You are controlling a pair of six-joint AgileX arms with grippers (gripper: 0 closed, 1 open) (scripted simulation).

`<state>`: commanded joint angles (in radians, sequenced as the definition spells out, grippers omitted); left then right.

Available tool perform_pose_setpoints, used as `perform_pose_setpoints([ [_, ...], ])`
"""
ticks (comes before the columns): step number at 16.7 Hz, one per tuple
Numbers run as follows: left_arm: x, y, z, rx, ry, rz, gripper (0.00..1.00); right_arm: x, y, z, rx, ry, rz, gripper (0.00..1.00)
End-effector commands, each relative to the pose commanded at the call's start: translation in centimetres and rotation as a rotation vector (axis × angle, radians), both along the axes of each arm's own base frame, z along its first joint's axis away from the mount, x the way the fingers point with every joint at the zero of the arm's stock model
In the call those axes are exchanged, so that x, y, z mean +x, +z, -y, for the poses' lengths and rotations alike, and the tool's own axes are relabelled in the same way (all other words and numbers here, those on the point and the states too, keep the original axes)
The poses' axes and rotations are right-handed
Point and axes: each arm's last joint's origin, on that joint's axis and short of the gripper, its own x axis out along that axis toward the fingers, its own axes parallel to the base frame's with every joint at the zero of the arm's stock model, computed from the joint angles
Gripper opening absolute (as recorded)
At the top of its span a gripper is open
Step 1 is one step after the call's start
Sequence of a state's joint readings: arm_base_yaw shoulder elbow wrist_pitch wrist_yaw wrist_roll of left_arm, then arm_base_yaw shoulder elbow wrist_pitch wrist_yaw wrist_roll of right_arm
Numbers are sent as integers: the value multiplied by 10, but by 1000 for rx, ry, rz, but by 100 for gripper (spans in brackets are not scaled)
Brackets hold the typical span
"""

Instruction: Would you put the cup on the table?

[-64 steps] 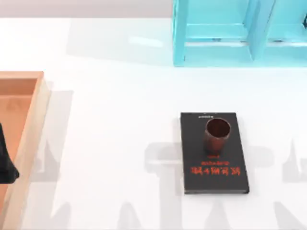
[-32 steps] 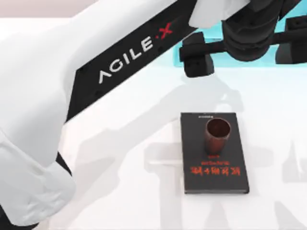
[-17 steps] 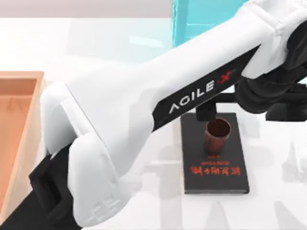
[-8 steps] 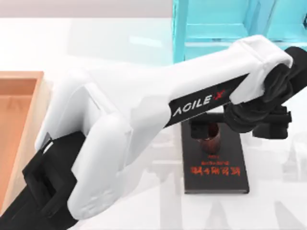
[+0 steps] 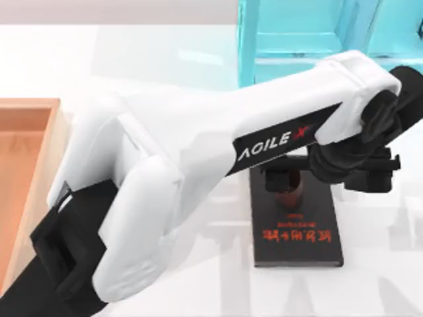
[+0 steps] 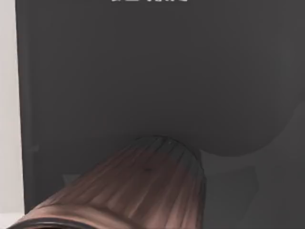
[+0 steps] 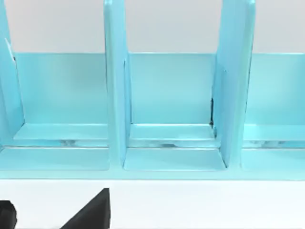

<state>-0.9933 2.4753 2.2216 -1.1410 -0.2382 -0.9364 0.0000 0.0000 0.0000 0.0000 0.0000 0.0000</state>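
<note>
The cup (image 5: 288, 190) stands upright on the far half of the black book (image 5: 297, 238), right of the table's (image 5: 165, 66) middle. The left hand (image 5: 316, 173) sits at the cup, one finger (image 5: 274, 178) on its left side; whether it grips I cannot tell. Open white table lies around the book. An orange tray (image 5: 26, 152) lies at the left edge, a blue rack (image 5: 297, 39) at the far edge.

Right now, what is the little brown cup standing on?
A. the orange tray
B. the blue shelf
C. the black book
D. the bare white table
C. The cup stands upright on the black book with red lettering, and the left gripper is down at it; the left wrist view shows the book's dark cover under the cup too.
</note>
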Motion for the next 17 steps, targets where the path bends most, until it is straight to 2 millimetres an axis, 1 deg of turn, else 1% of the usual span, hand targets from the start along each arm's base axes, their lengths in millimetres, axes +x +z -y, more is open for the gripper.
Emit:
perform_pose_setpoints([
  [10, 0, 0, 0, 0, 0, 0, 2, 0, 0, 0, 0, 0, 0, 100],
  [11, 0, 0, 0, 0, 0, 0, 0, 0, 0, 0, 0, 0, 0, 100],
  [17, 0, 0, 0, 0, 0, 0, 0, 0, 0, 0, 0, 0, 0, 100],
])
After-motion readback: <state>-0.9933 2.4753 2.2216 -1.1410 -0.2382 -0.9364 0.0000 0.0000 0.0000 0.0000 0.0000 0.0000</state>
